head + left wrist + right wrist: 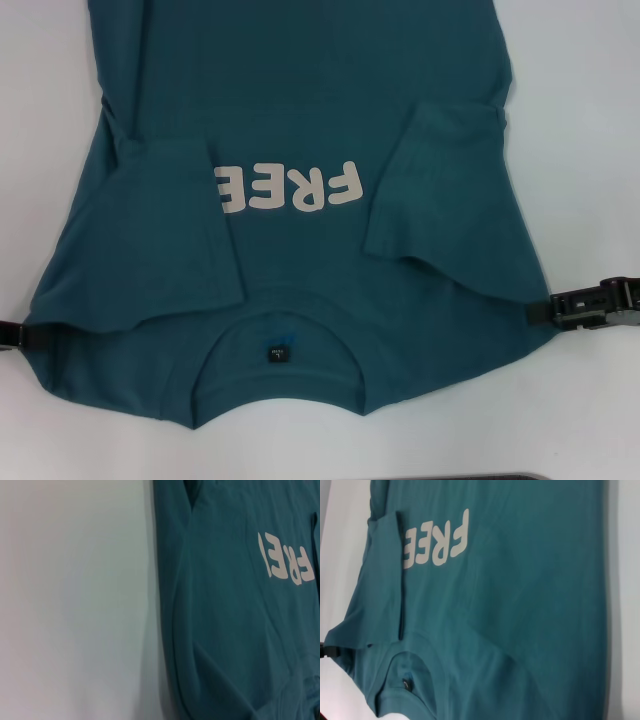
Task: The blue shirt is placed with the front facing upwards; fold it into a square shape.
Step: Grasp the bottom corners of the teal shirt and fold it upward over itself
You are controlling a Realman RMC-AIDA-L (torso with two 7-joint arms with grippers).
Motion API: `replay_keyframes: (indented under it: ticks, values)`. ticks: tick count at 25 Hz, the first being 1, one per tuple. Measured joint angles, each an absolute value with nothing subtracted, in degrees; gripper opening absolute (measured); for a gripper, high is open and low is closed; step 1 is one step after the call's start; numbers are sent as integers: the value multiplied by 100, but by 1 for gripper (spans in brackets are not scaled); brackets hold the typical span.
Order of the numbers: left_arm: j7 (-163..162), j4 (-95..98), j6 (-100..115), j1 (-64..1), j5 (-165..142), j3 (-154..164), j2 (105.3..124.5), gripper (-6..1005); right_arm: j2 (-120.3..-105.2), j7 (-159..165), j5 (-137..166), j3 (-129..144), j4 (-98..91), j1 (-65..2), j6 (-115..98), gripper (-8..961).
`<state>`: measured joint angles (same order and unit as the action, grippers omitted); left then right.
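Teal-blue cotton fills most of the head view: the blue shirt [300, 250] lies flat on the white table [590, 130], front up, its neckline [278, 350] toward the robot and its hem running out of sight at the far edge. The off-white "FREE" print [288, 188] sits mid-chest, reading upside down from the robot's side, and a small black label [275, 353] shows inside the collar.

Both short sleeves are already turned inward onto the chest, the left sleeve flap [180, 240] and the right sleeve flap [440, 180] each covering part of the body beside the lettering. So the side folds look done, or nearly so, while the long body is not yet doubled over; by my judgement the lengthwise folds that would make a square remain.

At the shoulder corners, the left gripper [12, 333] touches the shirt's left edge and the right gripper [585, 305] meets the right edge. Whether either pair of fingers is pinching fabric or standing apart, I cannot tell.
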<state>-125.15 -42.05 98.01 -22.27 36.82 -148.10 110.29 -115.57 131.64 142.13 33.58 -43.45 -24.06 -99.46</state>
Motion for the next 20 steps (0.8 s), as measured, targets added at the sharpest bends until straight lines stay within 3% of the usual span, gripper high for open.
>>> replay_keyframes:
  ticks: [20]
  values:
    - [-12515, -4188, 9783, -2280, 3683, -14810, 11020, 28, -11590, 13180, 14117, 3262, -4349, -2497, -10197, 688]
